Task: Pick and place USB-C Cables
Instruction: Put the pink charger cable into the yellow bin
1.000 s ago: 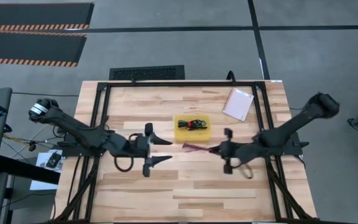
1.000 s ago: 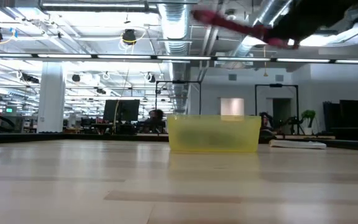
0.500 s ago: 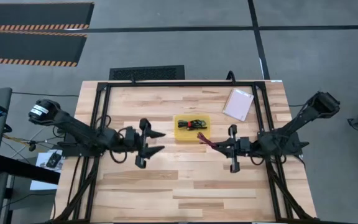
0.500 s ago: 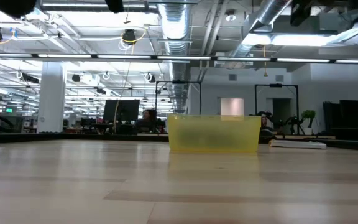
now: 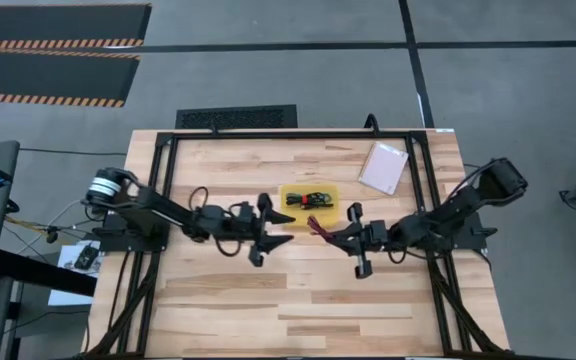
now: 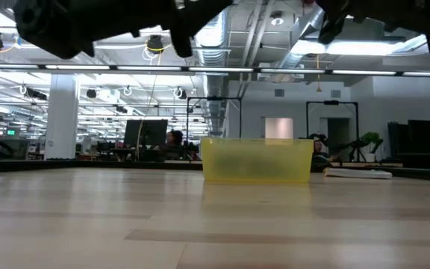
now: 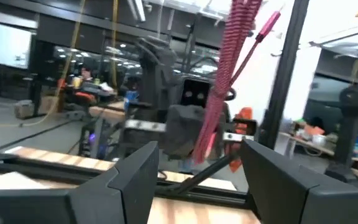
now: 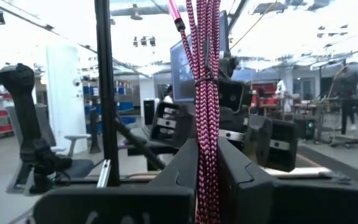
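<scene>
The right gripper's (image 5: 340, 236) two dark fingers (image 8: 185, 163) are closed tight on a maroon cable (image 8: 206, 93), a braided cord folded into a bundle of parallel strands with a pink plug at one end. From above, only a short reddish end of that cable shows past the fingertips, just beside the near right corner of the yellow tray (image 5: 310, 209). The left gripper (image 5: 276, 226) points toward it from the other side, near the tray's near left corner. Its flat, wedge-shaped fingers (image 7: 135, 171) are spread wide apart and hold nothing.

The tray is shallow, rectangular and translucent yellow plastic. Dark cables (image 5: 307, 199) with a spot of red lie tangled inside it; individual cables cannot be separated. At table height the tray's cloudy wall hides its contents, and both arms show only as dark shapes cut off at the upper edge.

A flat pale packet (image 5: 383, 167) lies on the light plank table (image 5: 298, 310), well apart from the tray.
</scene>
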Available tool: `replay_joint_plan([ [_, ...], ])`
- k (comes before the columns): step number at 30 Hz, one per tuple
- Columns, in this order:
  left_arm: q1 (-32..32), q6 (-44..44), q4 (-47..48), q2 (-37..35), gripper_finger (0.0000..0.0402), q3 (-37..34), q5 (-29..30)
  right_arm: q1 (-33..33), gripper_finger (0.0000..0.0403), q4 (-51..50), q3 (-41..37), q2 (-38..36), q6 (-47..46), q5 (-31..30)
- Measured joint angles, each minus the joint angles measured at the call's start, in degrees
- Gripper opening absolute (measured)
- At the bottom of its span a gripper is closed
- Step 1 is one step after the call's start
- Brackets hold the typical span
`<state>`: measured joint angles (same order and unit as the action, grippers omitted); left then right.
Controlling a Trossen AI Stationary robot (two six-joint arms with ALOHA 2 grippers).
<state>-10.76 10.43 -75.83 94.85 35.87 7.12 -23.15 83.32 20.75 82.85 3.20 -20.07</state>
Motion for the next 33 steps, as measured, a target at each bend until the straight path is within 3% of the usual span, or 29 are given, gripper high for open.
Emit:
replay_joint_plan([
  [8,0.54,-0.27,1.15,7.51,0.0217,7.69,-4.03,1.92,0.0037,-0.16,0.32,3.16,-3.82,1.90],
  [25,0.87,-1.58,9.97,7.75,0.0216,13.25,-7.75,1.94,0.0042,-0.45,5.30,10.24,-4.91,3.52],
  [29,0.81,-1.33,10.65,7.76,0.0189,13.25,-6.79,1.94,0.0042,-0.42,5.29,10.21,-4.91,3.52],
  [33,0.83,-1.28,10.77,7.74,0.0125,13.25,-6.02,1.96,0.0043,-0.60,5.29,9.77,-4.89,3.44],
])
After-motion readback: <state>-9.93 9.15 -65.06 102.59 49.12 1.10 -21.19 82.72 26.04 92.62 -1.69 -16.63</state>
